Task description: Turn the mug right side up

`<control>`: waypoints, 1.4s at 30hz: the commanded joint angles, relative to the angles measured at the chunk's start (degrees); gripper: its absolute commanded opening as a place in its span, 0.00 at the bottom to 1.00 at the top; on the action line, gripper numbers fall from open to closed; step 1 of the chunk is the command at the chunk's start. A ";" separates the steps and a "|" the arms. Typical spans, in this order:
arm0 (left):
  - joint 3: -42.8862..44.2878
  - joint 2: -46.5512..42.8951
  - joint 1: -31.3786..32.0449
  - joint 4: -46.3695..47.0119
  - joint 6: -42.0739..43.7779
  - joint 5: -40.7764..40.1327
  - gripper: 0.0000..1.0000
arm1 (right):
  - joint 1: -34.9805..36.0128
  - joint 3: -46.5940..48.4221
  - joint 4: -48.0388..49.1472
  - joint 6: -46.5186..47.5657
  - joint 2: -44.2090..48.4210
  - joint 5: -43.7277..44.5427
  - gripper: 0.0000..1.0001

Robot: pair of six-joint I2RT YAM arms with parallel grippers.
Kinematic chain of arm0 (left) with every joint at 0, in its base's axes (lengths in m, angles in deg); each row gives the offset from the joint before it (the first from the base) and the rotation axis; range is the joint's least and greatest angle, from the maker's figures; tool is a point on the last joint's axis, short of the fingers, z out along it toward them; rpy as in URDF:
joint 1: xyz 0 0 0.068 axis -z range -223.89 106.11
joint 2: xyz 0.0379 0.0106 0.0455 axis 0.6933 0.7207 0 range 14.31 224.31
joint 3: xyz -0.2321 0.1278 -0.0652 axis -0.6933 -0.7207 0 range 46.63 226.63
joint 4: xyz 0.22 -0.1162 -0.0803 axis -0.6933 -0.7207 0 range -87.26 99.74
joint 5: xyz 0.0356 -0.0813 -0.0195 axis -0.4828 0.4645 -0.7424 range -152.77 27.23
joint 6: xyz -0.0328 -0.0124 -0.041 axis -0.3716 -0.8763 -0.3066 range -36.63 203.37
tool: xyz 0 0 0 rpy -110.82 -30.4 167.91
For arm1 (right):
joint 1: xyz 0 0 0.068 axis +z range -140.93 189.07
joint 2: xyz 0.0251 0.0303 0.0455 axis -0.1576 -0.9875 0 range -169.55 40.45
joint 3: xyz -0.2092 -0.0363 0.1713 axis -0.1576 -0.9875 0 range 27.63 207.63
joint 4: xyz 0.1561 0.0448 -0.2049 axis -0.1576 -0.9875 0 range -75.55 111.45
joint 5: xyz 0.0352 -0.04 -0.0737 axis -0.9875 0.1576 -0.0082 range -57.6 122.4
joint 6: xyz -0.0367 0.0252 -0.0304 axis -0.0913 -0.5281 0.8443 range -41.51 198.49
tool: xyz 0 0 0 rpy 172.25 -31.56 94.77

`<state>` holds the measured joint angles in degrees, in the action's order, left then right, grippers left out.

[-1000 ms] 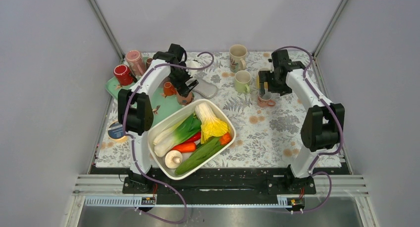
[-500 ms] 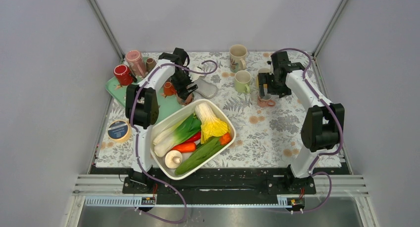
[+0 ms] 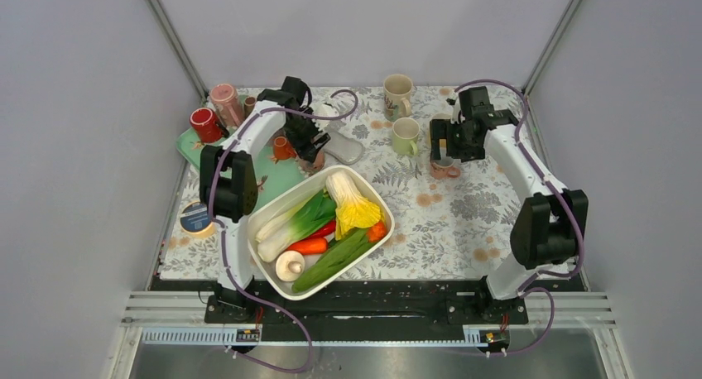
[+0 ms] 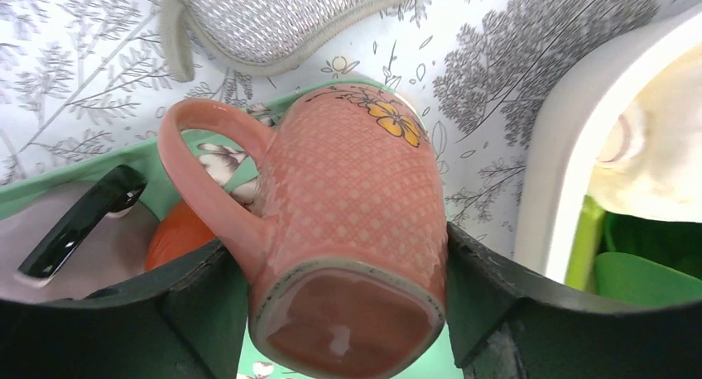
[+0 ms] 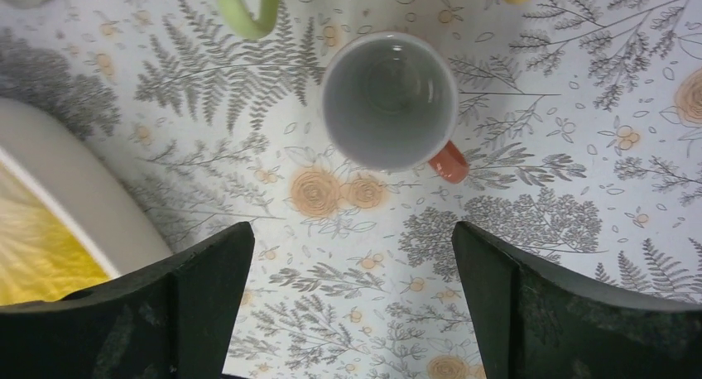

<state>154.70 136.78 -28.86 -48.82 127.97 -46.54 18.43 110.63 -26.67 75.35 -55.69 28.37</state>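
Left wrist: left end effector (image 4: 343,280) has closed onto the upside-down mug (image 4: 348,197) between its fingers, touching both sides. Grasp looks set; flip next.

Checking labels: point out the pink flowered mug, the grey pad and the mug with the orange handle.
pink flowered mug (image 4: 352,189), left wrist view, on its patterned side.
grey pad (image 4: 281,11), left wrist view, on its woven face.
mug with the orange handle (image 5: 389,98), right wrist view, on its inside bottom.
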 commanded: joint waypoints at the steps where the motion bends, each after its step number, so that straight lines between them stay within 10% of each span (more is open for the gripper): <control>1: -1.29 -10.31 -1.05 10.05 -8.32 5.66 0.00 | 2.09 -2.14 6.17 -2.15 7.74 -5.90 0.99; 10: -2.12 -12.80 -1.54 13.24 -17.28 9.35 0.00 | 13.39 -3.55 20.65 -9.05 7.59 -19.28 0.99; 36: -2.65 -28.18 1.16 12.39 -28.47 31.21 0.00 | 17.01 -8.83 78.67 -54.79 -4.95 -40.19 0.99; 42: -2.77 -28.43 2.29 13.54 -30.50 34.92 0.00 | 19.41 -8.18 100.66 -70.73 -7.14 -45.71 0.75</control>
<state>151.05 111.80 -27.25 -40.26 99.64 -18.56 35.94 100.84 54.77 17.65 -61.88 -12.22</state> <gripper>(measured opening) 0.745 0.851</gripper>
